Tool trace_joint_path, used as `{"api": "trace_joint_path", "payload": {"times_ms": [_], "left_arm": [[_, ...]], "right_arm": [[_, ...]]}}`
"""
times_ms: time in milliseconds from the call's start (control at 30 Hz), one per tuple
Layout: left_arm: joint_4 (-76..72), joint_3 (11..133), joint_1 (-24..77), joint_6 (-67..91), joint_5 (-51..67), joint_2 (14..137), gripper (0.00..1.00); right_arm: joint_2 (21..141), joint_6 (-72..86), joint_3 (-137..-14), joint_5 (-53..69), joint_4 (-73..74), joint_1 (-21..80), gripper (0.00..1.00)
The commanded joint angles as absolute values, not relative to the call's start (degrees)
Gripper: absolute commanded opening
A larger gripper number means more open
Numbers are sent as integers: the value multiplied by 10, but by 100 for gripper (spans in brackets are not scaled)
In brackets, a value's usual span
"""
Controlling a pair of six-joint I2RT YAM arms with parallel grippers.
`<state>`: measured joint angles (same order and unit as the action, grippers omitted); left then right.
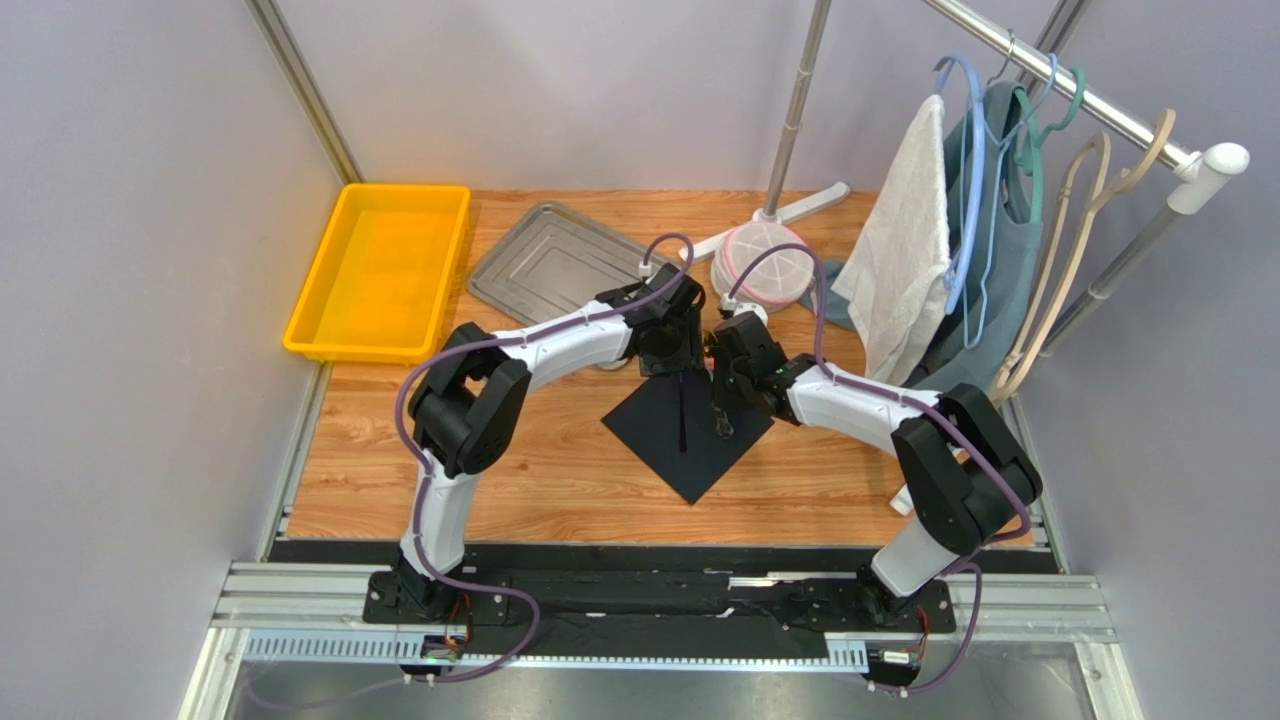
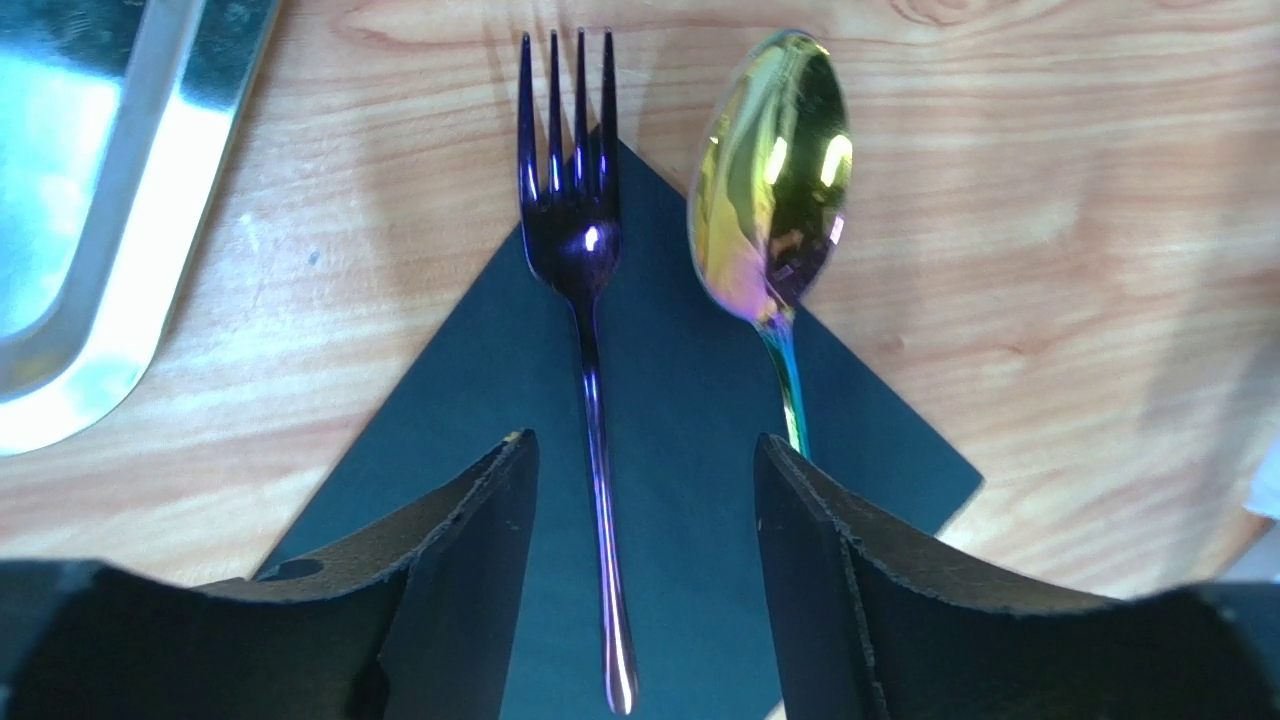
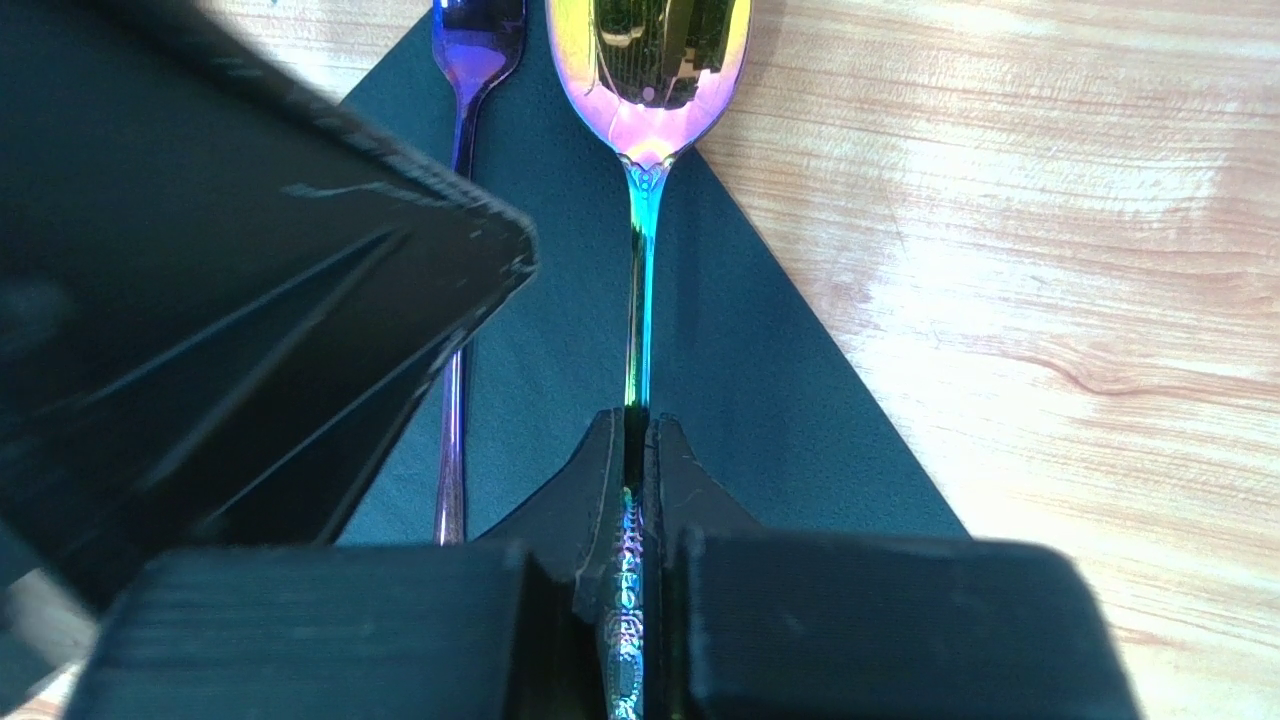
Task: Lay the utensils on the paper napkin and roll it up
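Note:
The black paper napkin (image 1: 688,425) lies flat as a diamond at mid-table. The purple fork (image 2: 586,345) lies on it, tines past the far corner. The spoon (image 2: 769,180) lies beside it on the right, gold bowl over the wood. My left gripper (image 2: 643,518) is open, hovering over the fork handle without touching it. My right gripper (image 3: 637,473) is shut on the spoon (image 3: 643,135) handle, low over the napkin (image 3: 751,405). The fork (image 3: 451,375) lies left of it, partly hidden by the left gripper.
A grey metal tray (image 1: 549,258) and a yellow bin (image 1: 382,270) sit at the back left. A pink-rimmed round object (image 1: 762,255), a pole stand and a rack with a white towel (image 1: 902,240) and hangers are at the back right.

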<state>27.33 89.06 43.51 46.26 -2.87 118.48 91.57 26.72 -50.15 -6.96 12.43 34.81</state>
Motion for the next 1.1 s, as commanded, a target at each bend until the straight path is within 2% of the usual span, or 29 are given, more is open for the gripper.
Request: {"api": "trace_joint_path", "payload": {"times_ms": [0, 233, 367, 400, 567, 767, 900, 1067], "left_arm": [[293, 904, 431, 443, -27, 1123, 64], [297, 846, 398, 417, -13, 1075, 68], [287, 817, 380, 403, -4, 1056, 76], [284, 813, 376, 396, 8, 1054, 83], [271, 795, 356, 374, 8, 1031, 97], [262, 780, 338, 363, 18, 1013, 98], [264, 770, 337, 359, 24, 1012, 98], [259, 763, 337, 348, 25, 1009, 99]], "right_arm": [[911, 273, -521, -71, 84, 351, 0], [924, 277, -528, -58, 71, 354, 0], [932, 279, -533, -59, 65, 364, 0], [936, 279, -533, -59, 63, 366, 0], [952, 287, -543, -62, 55, 373, 0], [970, 294, -549, -61, 60, 373, 0], [986, 298, -558, -53, 69, 373, 13], [989, 302, -564, -42, 81, 373, 21]]}}
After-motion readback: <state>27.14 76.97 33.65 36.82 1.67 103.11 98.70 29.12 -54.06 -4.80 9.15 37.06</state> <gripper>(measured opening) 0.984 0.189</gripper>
